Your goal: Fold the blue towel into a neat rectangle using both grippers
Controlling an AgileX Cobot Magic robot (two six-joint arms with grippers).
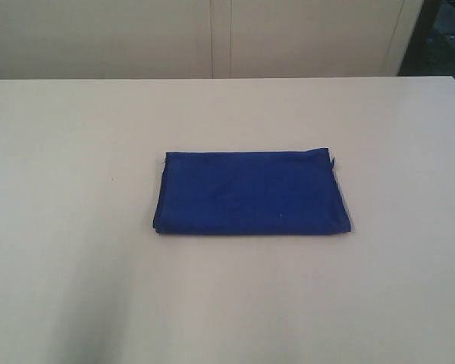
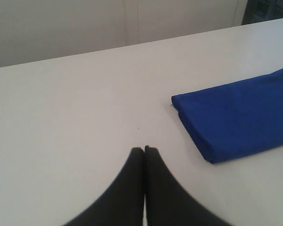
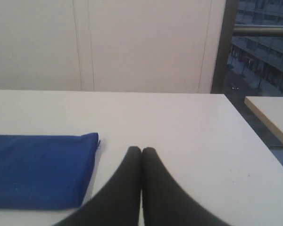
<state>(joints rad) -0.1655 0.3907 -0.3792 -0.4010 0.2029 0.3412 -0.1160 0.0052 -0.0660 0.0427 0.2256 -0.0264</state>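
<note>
Neatly folded, the soft deep-blue cloth towel lies on the pale table.
Left gripper and right gripper — black pincers — are pinched shut, holding nothing.

The towel lies on the table, apparently between left tool and right tool, touching neither.
</note>
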